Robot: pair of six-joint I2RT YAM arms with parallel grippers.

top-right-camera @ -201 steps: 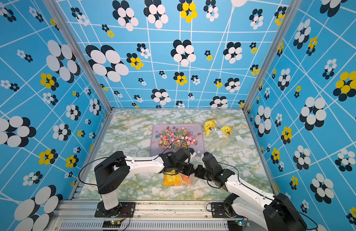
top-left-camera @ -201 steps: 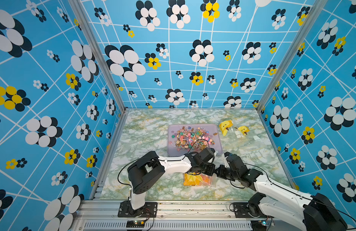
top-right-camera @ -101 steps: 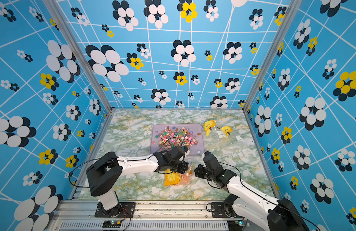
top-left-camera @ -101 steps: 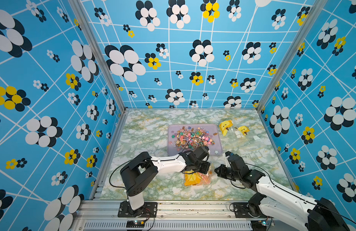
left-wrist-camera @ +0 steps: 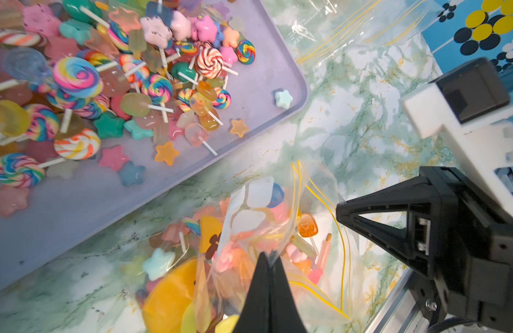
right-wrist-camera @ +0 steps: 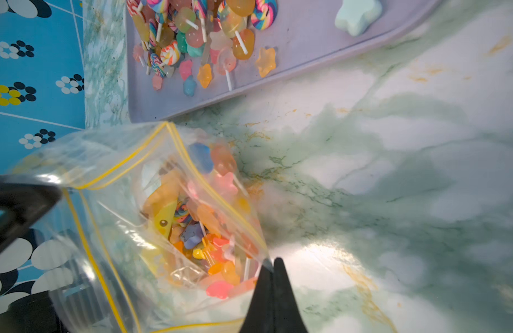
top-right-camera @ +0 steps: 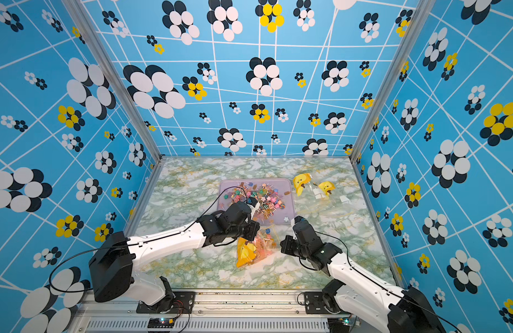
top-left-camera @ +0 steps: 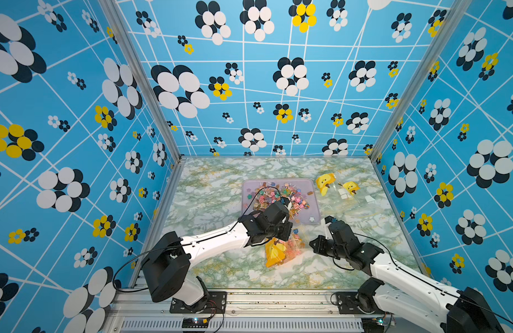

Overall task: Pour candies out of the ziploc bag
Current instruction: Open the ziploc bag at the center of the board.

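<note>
The marble table (top-left-camera: 214, 201) spreads under both grippers. The lilac tray (top-left-camera: 314, 201) lies just beyond the left gripper (left-wrist-camera: 268, 255), and beyond and to the left of the right gripper (right-wrist-camera: 271, 261). Most of the candies (top-left-camera: 278, 199) are heaped on its middle: swirl lollipops, stars and small jelly pieces. Two empty bags (top-left-camera: 344, 201) lie flat well beyond the right gripper, beside the tray.

The bag (top-left-camera: 281, 248) sits between the two grippers. It lies just under the left one and to the left of the right one, and its yellow-printed bottom is on the table, nearer the arm bases than either set of tips.

The left gripper's jaws are pressed together on a fold of the bag's clear film. The right gripper's jaws are also pressed together, and the yellow-zip rim runs into their tips. Each gripper holds one lip, so the mouth gapes between them. The rest of the candies (right-wrist-camera: 209, 248) lie inside the bag, below both grips.
</note>
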